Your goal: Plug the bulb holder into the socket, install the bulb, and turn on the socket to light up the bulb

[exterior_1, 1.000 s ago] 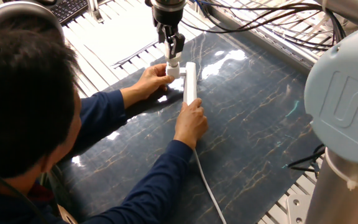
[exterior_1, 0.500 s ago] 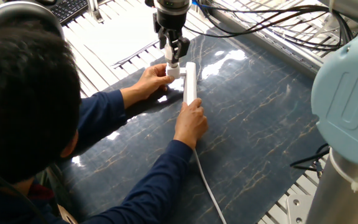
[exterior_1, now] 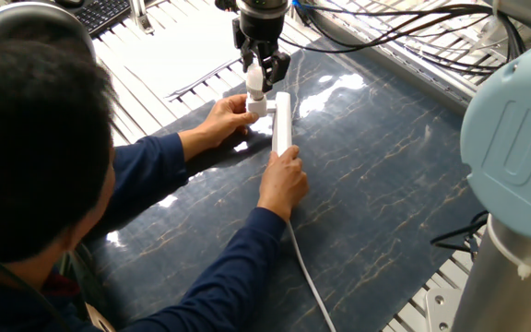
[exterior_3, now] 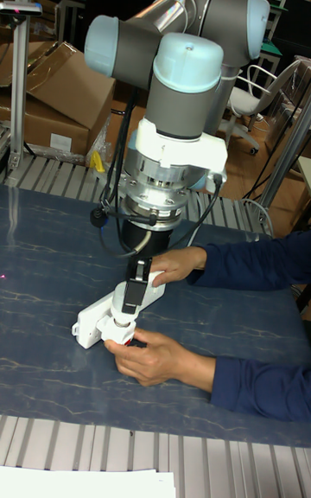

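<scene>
Fingers (exterior_1: 257, 77) clamped on the bulb (exterior_1: 255, 82), pointing straight down over the bulb holder (exterior_1: 257, 106). Holder sits at the 12 o'clock end of the socket (exterior_1: 282, 122), on its 9 o'clock side; whether it's fully plugged in I can't tell. A person's hand (exterior_1: 224, 118) steadies the holder, and their other hand (exterior_1: 284, 180) pins the socket's 6 o'clock end to the dark surface (exterior_1: 385, 166). Looks like the bulb-install step. Next move: keep the neck centred, lower, twist to thread. Switch not yet reached.

White socket (exterior_1: 282, 120) on dark marbled table (exterior_1: 385, 184), navy sleeves (exterior_1: 146, 171).
</scene>
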You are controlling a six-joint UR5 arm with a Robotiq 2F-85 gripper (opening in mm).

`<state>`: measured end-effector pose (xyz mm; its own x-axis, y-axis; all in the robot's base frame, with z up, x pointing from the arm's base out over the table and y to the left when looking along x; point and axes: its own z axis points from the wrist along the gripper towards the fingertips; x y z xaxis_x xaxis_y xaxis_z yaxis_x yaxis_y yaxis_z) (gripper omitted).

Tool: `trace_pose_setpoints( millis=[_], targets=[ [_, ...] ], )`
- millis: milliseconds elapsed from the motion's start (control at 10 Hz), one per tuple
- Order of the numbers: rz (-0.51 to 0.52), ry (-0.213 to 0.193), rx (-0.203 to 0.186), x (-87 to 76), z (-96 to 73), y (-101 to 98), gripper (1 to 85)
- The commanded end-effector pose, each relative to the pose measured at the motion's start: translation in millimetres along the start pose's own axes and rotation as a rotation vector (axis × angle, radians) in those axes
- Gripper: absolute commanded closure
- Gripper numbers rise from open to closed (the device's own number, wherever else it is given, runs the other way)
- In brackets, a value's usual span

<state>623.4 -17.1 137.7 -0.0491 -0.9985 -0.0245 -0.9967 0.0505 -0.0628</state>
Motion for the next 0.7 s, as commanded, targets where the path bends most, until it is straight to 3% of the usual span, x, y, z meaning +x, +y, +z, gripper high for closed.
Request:
trace_pose_setpoints(
  millis=[0, 300, 500, 600],
  targets=[
    [-0.007, -0.007, 0.007, 3.3, -0.4, -3.5, 30.0],
    [0.015, -0.009, 0.013, 2.4, 1.0, -5.9, 45.3],
    [0.05, -0.003, 0.013, 2.5, 1.5, -5.9, 65.3],
    [0.068, 0.007, 0.012, 3.6, 1.0, -4.6, 83.7]
  ],
)
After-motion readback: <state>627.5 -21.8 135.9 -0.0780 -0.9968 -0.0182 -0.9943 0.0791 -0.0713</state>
